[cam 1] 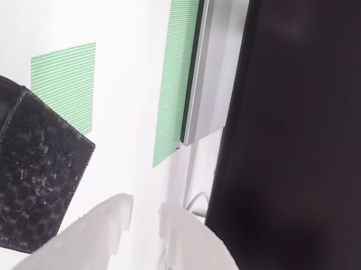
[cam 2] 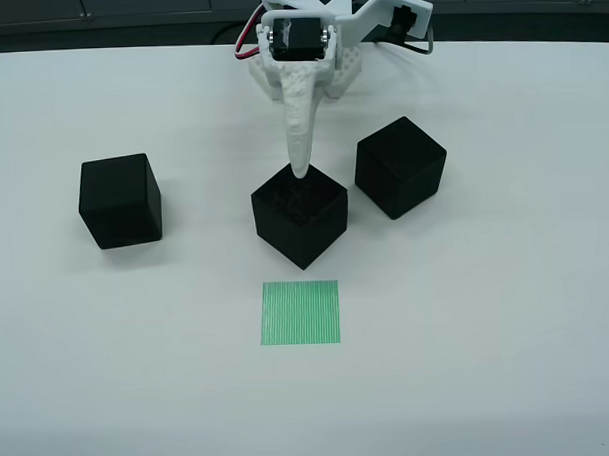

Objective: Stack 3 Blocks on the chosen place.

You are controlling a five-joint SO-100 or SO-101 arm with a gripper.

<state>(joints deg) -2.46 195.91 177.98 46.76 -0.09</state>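
The green striped square lies flat on the white table, and I tell every place from it. In the overhead view, nothing sits on the square yet, so no block is stacked.

The middle block is just behind the square, close to its far edge but not on it. It is turned so a corner points at the square. The left block is well off to the left of the square and a bit farther back. The right block is behind the square and to the right, near the middle block but not touching it.

The gripper hangs over the back part of the middle block. In the view from the gripper, its two white fingers are spread apart with nothing between them. The rough, sparkly block is off to their left there, not between them, and a corner of the square peeks out behind it.

The blocks look hard and stiff, so they should not squish. They look light, too. The bumpy sides should help the fingers hold on. I think the best place to grab is two flat sides facing away from each other, not the corners. The fingers would have to turn to match the block first.
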